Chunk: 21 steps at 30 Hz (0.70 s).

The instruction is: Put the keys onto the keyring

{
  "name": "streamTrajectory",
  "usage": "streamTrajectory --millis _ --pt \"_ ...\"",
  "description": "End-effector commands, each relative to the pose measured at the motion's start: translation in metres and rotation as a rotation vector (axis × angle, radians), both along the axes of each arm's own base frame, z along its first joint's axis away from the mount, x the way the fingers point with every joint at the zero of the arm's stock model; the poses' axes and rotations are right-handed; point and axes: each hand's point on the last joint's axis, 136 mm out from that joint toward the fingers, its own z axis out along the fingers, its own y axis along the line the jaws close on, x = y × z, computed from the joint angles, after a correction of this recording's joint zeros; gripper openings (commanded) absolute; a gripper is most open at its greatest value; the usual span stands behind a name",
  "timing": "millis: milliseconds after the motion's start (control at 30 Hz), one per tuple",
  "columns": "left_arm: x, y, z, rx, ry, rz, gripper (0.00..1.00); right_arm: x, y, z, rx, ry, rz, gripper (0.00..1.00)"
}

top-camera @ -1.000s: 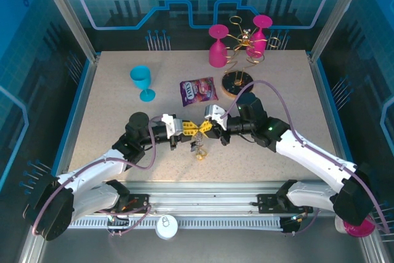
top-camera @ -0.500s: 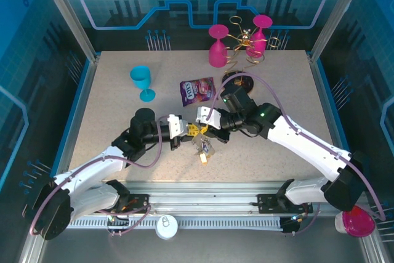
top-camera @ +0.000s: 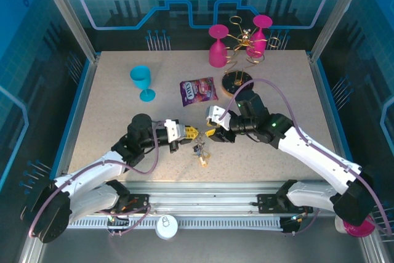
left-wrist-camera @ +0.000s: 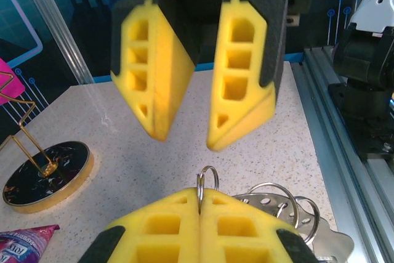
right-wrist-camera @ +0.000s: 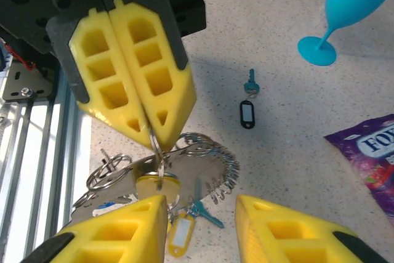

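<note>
Top external view, from the left: a blue cup [top-camera: 141, 82] stands on the table [top-camera: 111, 121], well apart from the arms. Next comes the left claw [top-camera: 192, 133]. Its two yellow fingers are pressed tight together on the thin metal keyring [top-camera: 198, 141]. The keys [top-camera: 201, 152] hang in a bunch just under it, near the middle of the table. A purple snack bag [top-camera: 198, 90] lies flat behind them. Just to the right is the right claw [top-camera: 209, 132], facing the left one, with the bunch between them. Past it sits a round wooden base [top-camera: 237, 82], and at the back two pink glasses [top-camera: 217, 46] hang upside down on a gold wire rack [top-camera: 242, 40].

Left wrist view: the left claw [left-wrist-camera: 200, 198] is at the bottom, closed on the keyring [left-wrist-camera: 207, 180], which pokes up between its fingers. The right claw [left-wrist-camera: 186, 138] hangs above with its fingers apart and nothing in them.

Right wrist view: the left claw [right-wrist-camera: 154, 140] pinches the keyring [right-wrist-camera: 155, 147] at the top. Keys [right-wrist-camera: 178, 231] with yellow tags and a blue key dangle below. The right claw [right-wrist-camera: 200, 204] is partly open at the bottom, with the keys hanging just beside its left finger. To the right, one loose key [right-wrist-camera: 248, 106] with a black tag lies flat on the table by itself.
</note>
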Motion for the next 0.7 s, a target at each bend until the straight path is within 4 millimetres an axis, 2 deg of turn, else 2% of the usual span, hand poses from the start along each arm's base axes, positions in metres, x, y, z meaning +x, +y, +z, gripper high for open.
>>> streamTrajectory --millis 0,200,433,500,567,667 --pt "-0.01 -0.002 0.03 -0.093 -0.093 -0.048 0.0 -0.005 0.01 0.014 0.117 0.027 0.029 0.35" --pt "-0.01 -0.003 0.03 -0.098 -0.094 -0.052 0.0 -0.013 0.014 0.012 0.168 0.072 0.05 0.32" --pt "-0.013 -0.002 0.032 -0.1 -0.097 -0.059 0.0 -0.011 0.013 0.015 0.177 0.068 0.037 0.2" --pt "-0.014 -0.002 0.032 -0.1 -0.098 -0.061 0.0 -0.011 0.013 0.016 0.178 0.068 0.035 0.12" --pt "-0.014 -0.002 0.034 -0.105 -0.102 -0.066 0.0 -0.01 0.013 0.014 0.17 0.076 0.028 0.06" --pt "-0.017 -0.002 0.039 -0.127 -0.105 -0.078 0.0 -0.008 0.011 0.005 0.147 0.093 0.015 0.03"
